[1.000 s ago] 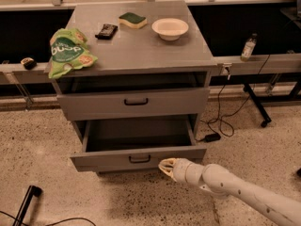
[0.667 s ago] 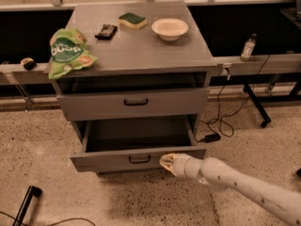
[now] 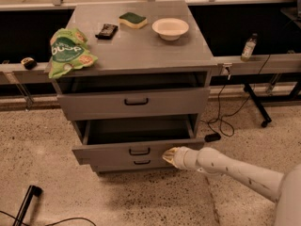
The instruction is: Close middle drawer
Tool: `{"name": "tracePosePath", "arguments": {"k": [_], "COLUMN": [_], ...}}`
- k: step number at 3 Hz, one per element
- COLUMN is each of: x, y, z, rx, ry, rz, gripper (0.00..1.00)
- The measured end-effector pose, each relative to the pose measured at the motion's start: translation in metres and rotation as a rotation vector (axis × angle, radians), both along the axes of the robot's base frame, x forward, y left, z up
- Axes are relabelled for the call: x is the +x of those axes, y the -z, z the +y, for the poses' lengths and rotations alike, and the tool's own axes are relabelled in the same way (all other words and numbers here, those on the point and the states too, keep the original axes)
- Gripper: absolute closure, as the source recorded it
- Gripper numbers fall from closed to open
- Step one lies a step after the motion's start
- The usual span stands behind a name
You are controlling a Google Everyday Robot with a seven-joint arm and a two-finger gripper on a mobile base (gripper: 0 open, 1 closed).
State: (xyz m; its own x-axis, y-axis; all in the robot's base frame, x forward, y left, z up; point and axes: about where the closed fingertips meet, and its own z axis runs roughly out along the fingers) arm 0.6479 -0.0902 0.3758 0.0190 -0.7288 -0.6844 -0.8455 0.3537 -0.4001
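Observation:
The middle drawer (image 3: 108, 152) of the grey cabinet (image 3: 141, 51) stands pulled well out, showing its dark, empty inside. Its low front carries a small black handle (image 3: 139, 151). My gripper (image 3: 170, 156) is at the right part of that drawer front, its yellowish tip touching or almost touching the front, right of the handle. Its fingers look shut together and hold nothing. The white arm (image 3: 235, 171) comes in from the lower right. The top drawer (image 3: 134, 102) stands slightly out. The lowest drawer (image 3: 141, 163) peeks out under the middle one.
On the cabinet top lie a green chip bag (image 3: 68, 51), a dark packet (image 3: 106, 30), a green sponge (image 3: 133, 19) and a white bowl (image 3: 170, 28). A bottle (image 3: 248, 47) stands on the right ledge. Cables (image 3: 225, 121) and a black stand leg (image 3: 256, 109) lie on the floor to the right.
My gripper has moved in and slightly down, staying at the drawer's front. The middle drawer looks less far out than before.

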Motion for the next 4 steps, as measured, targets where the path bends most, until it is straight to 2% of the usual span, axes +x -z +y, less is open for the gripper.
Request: {"name": "tracePosePath", "arguments": {"k": [1, 3, 4], "x": [0.022, 0.076, 0.088], "y": [0.007, -0.003, -0.006], "z": [-0.002, -0.002, -0.008], "rx": [0.003, 0.044, 0.062], "ry": [0.010, 0.019, 0.002], "rz": [-0.006, -0.064, -0.074], "gripper": [1.00, 1.00, 1.00]}}
